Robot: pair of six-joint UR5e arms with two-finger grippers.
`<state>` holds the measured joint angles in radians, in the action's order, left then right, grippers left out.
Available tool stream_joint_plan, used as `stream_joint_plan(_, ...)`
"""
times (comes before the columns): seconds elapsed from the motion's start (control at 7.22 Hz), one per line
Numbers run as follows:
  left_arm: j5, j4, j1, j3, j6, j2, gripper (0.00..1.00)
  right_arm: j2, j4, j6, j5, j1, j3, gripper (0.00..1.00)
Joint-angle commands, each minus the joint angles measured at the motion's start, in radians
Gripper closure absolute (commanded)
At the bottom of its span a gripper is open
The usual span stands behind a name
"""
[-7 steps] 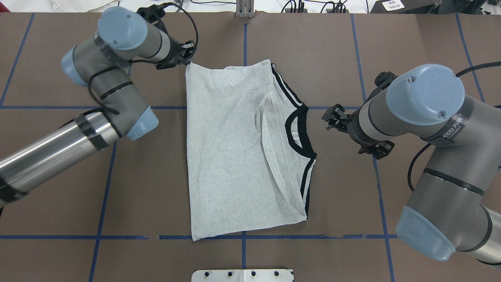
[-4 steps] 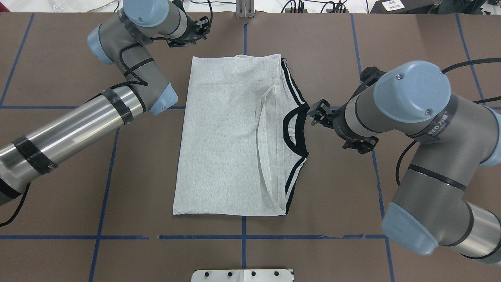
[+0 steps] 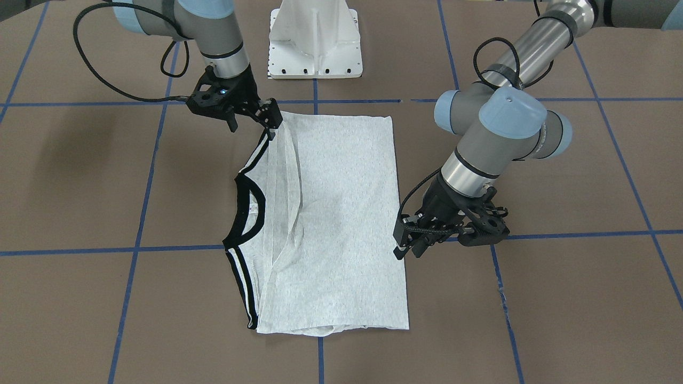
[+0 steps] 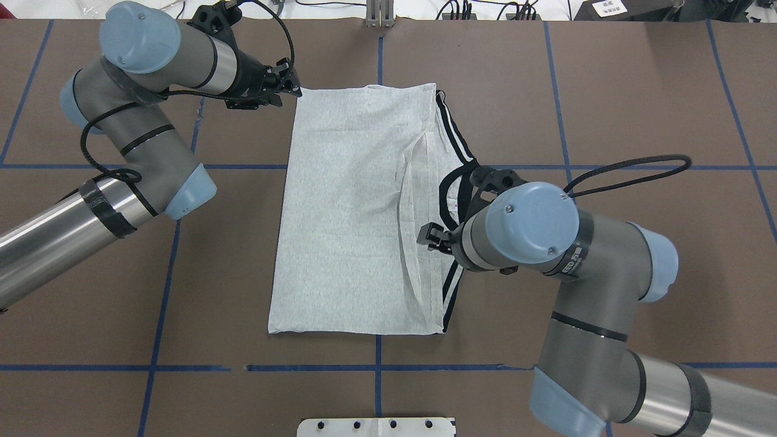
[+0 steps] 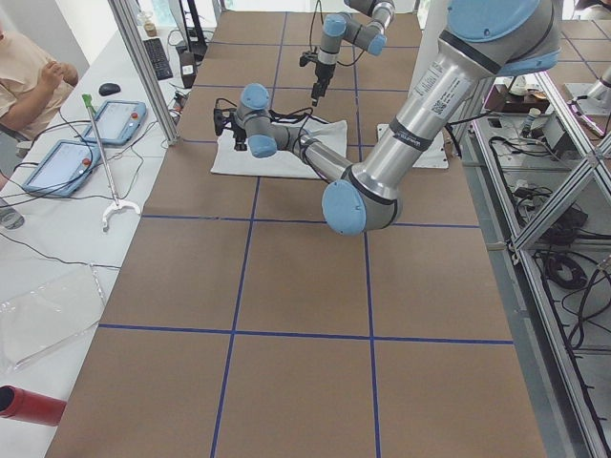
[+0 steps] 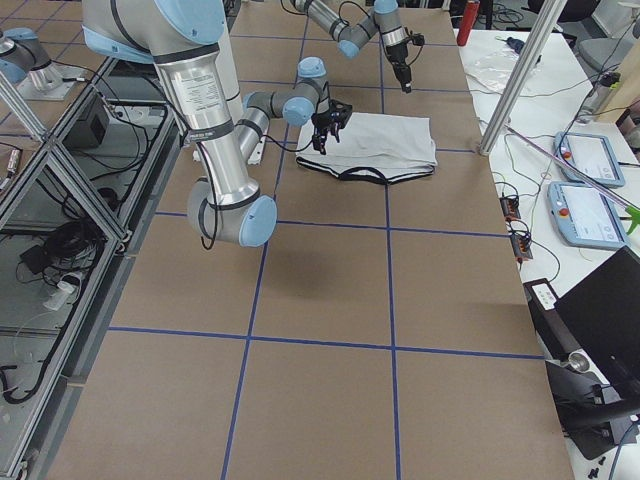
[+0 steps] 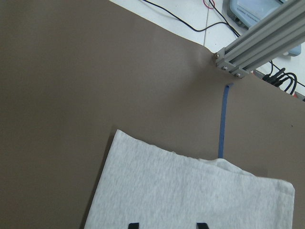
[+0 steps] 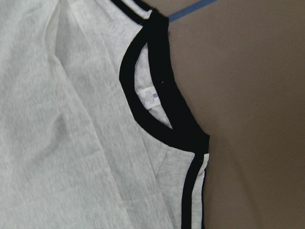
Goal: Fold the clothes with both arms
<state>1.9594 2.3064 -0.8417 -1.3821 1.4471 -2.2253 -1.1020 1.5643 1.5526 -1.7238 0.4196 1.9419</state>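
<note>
The clothes are one light grey T-shirt (image 4: 352, 212), folded into a long rectangle and lying flat on the brown table. Its black collar (image 3: 251, 213) and striped cuffs (image 4: 452, 133) sit along one edge. My left gripper (image 4: 292, 82) hovers open at the shirt's far corner; the left wrist view shows that corner (image 7: 119, 136) below two spread fingertips. My right gripper (image 3: 252, 121) hangs open over the collar side, holding nothing. The right wrist view looks straight down on the collar (image 8: 162, 119). The right arm (image 4: 528, 224) hides part of the collar in the overhead view.
The white pedestal base (image 3: 315, 48) stands at the table's near edge. An aluminium post (image 4: 377, 12) rises at the far edge. Blue tape lines (image 4: 158, 315) grid the table. A person (image 5: 29, 76) sits beside tablets (image 5: 115, 119) off the table's far side.
The shirt slid and squared up a second ago, then stayed still. My left gripper swung out and back to the far corner. The right arm moved in over the collar side.
</note>
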Motion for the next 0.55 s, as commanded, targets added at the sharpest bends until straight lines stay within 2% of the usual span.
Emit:
stream_joint_plan(0.0, 0.01, 0.001, 0.001, -0.02, -0.001, 0.021, 0.5, 0.052, 0.057, -0.287, 0.001, -0.057, -0.064, 0.0)
stream_joint_plan(0.14, 0.01, 0.001, 0.001, -0.018, -0.001, 0.021, 0.5, 0.086, 0.113, -0.392, 0.003, -0.07, -0.092, 0.0)
stream_joint_plan(0.42, 0.009, 0.001, 0.009, -0.014, -0.001, 0.022, 0.5, 0.111, 0.151, -0.427, 0.012, -0.105, -0.1, 0.0)
